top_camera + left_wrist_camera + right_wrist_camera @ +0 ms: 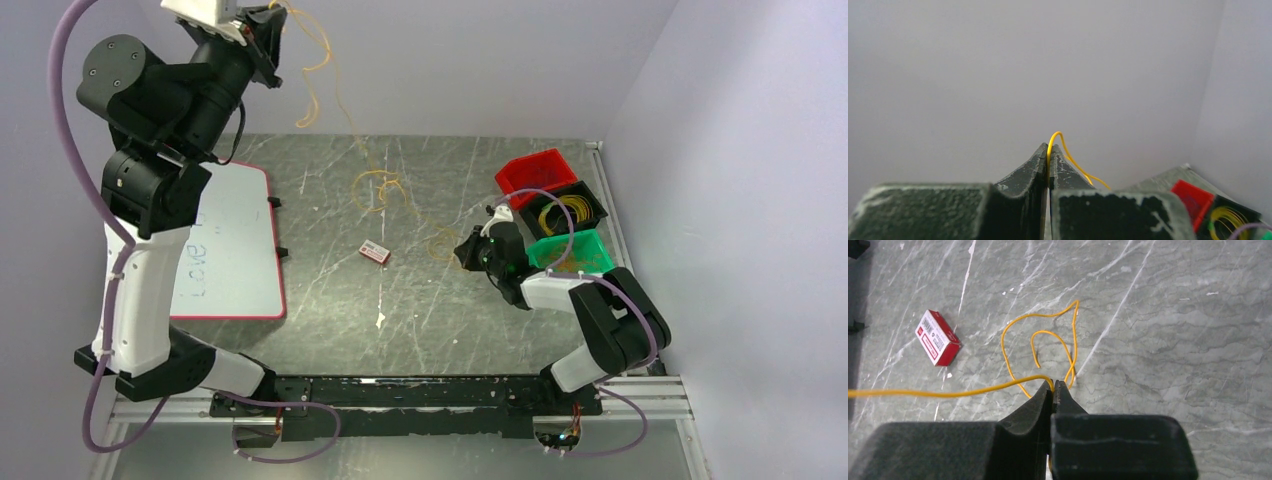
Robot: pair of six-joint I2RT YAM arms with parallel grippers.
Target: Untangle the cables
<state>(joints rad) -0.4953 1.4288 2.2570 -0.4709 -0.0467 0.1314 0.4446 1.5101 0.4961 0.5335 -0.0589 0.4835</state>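
Thin orange-yellow cables (378, 185) run from high at the back left down to the table's middle, where they loop in a tangle. My left gripper (268, 22) is raised near the back wall and shut on a yellow cable (1054, 137) that arches over its closed tips (1049, 150). My right gripper (462, 250) is low over the table and shut on an orange cable (948, 392), which leaves its tips (1053, 385) to the left. More orange loops (1040, 335) lie on the table just beyond those tips.
A small red box (375, 252) lies mid-table. A whiteboard with a red rim (240, 245) lies at the left. Red (535, 170), black (565, 210) and green (570, 250) bins stand at the right; the black one holds coiled yellow wire.
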